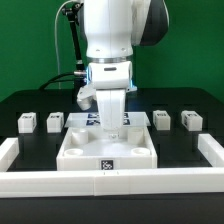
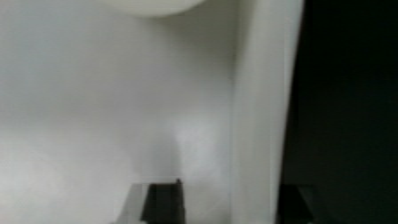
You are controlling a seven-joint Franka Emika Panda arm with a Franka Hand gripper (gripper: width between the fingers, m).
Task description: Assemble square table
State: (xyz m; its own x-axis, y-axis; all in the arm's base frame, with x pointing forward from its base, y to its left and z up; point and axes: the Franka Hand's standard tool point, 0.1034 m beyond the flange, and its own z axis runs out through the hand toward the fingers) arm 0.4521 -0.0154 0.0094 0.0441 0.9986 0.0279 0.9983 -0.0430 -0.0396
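Note:
The square table top (image 1: 85, 148), white with a raised rim, lies in the middle of the black table. My gripper (image 1: 112, 120) reaches straight down onto its far rim. In the wrist view the rim (image 2: 263, 110) runs between my two dark fingertips (image 2: 164, 205), and my gripper (image 2: 233, 206) is closing on it. Two white block legs (image 1: 27, 122) (image 1: 55, 121) stand at the exterior view's left of the top. Two more legs (image 1: 161, 119) (image 1: 190, 119) stand at its right. All of them are apart from the top.
A low white border rail (image 1: 110, 185) runs along the front and turns back at both sides (image 1: 8, 150) (image 1: 212, 150). A clear plate printed with dark marker squares lies just beyond the far rim. A green wall stands behind the arm.

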